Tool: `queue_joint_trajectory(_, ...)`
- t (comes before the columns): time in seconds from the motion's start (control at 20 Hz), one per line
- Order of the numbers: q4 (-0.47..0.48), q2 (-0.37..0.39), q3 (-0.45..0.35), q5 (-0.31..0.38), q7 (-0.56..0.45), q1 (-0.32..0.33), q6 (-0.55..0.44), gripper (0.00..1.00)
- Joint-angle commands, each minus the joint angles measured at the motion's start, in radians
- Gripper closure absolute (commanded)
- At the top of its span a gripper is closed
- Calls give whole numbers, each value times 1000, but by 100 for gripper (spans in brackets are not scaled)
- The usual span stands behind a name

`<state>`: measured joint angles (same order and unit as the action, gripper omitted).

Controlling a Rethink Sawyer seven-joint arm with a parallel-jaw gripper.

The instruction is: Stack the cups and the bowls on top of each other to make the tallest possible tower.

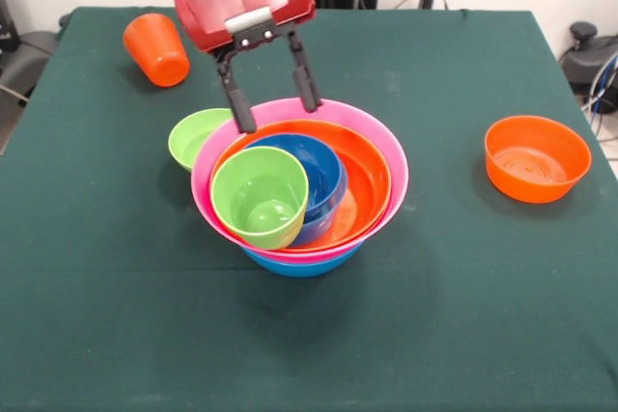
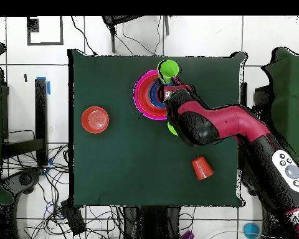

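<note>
The black two-fingered claw (image 1: 269,84) on the red arm stands spread wide and empty, its tips just above the far rim of the tower (image 1: 304,185). That tower sits directly below and in front of the claw: a wide blue plastic bowl (image 1: 301,263) at the base, then a large glossy pink bowl (image 1: 391,166), a large orange bowl (image 1: 365,185) and a smaller blue bowl (image 1: 319,171). A lime-green plastic tumbler (image 1: 261,197) lies tilted in it, mouth facing outward, leaning over the near rim.

Risk, as judged: the tilted tumbler is not seated; a nudge to the pink rim could roll it out or shift the pile.

Close beside one claw finger, touching the pink bowl's side, rests a small lime-green bowl (image 1: 196,135); reaching it crowds the tower. A ribbed orange tumbler (image 1: 156,48) lies on its side farther off. A small orange bowl (image 1: 536,157) stands well apart on the opposite side, unobstructed.
</note>
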<state>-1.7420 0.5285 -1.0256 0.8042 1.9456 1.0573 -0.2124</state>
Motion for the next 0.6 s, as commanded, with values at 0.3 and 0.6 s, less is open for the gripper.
queue_joint_trajectory(0.3, 30, -5, -216, -61, -526, 138, -335, 0)
queue_joint_trajectory(0.6, 42, 42, -244, -104, -588, 191, -437, 0)
